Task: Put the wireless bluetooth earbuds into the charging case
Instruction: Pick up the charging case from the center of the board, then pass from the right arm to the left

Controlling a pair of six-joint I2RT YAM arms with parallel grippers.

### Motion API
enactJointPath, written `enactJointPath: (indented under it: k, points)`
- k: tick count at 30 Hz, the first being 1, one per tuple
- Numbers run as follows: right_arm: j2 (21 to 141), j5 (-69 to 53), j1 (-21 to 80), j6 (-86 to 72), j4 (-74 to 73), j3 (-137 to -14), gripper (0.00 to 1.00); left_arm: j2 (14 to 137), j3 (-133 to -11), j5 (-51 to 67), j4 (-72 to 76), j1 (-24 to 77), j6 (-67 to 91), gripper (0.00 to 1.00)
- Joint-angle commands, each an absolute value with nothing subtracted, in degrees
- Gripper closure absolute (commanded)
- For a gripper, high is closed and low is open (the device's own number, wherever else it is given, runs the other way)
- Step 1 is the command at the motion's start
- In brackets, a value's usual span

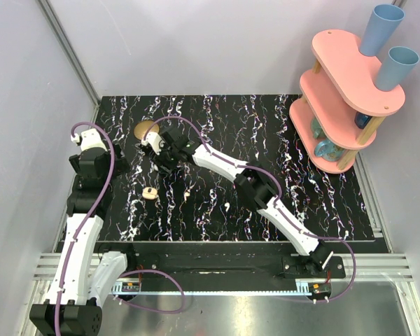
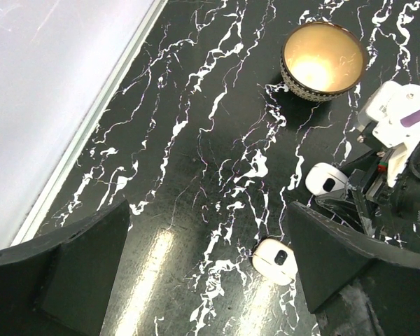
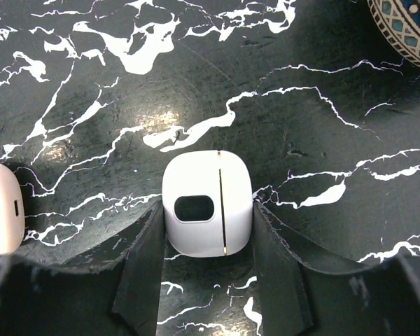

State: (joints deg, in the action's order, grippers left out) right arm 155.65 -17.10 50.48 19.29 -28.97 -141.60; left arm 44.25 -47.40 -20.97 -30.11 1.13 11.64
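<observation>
The right gripper (image 3: pixel 208 210) is closed on the case (image 3: pixel 206 183), black pads (image 3: pixel 143 259) flat against both sides, the case resting on the black, white-veined tabletop (image 3: pixel 301 105). The right wrist view shows its thin gold seam and dark oval window in glossy, rounded white plastic. A second white shell (image 3: pixel 0 210) lies beside. The left wrist view shows the bowl (image 2: pixel 323 59) gleaming brass inside, and the left gripper (image 2: pixel 208 224) gaping wide

Bright overhead light; glare streak on glossy table (image 2: pixel 151 274); frames sharp.
</observation>
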Motion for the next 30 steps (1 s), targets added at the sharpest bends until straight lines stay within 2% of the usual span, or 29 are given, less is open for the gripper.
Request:
enactJointPath:
  k: [1,6,10,14,19,23,28,30]
  points:
    - [149.69,-15.21,50.8,19.08,-26.55,-137.57,1.0,43.51,-48.87,-18.81,-29.09,0.97,13.09,0.01]
    - [138.38,-13.54,50.45,19.07,-18.56,-126.76,1.0,43.07,-49.13,-11.44,-28.39,0.88,14.41,0.01]
    - [126.06,-14.76,50.54,20.04,-5.13,-106.07,1.0,42.19,-48.52,-5.81,-27.77,0.88,16.43,0.01]
    - [114.72,-13.98,50.45,20.57,5.43,-91.34,1.0,41.57,-49.39,2.6,-28.21,0.88,18.98,0.01]
    - [101.62,-13.01,50.45,20.83,8.08,-76.42,1.0,43.32,-52.11,12.55,-29.44,0.88,22.5,0.01]
    - [89.6,-10.82,50.45,22.14,13.08,-66.29,1.0,49.37,-54.4,28.8,-30.5,0.88,23.9,0.01]
    - [80.34,-8.62,50.45,23.91,16.08,-57.15,1.0,52.73,-54.67,44.26,-23.31,1.14,29.61,0.01]
    - [77.0,-8.18,50.45,24.87,16.43,-55.47,1.0,54.22,-55.1,46.92,-19.62,1.84,31.54,0.01]
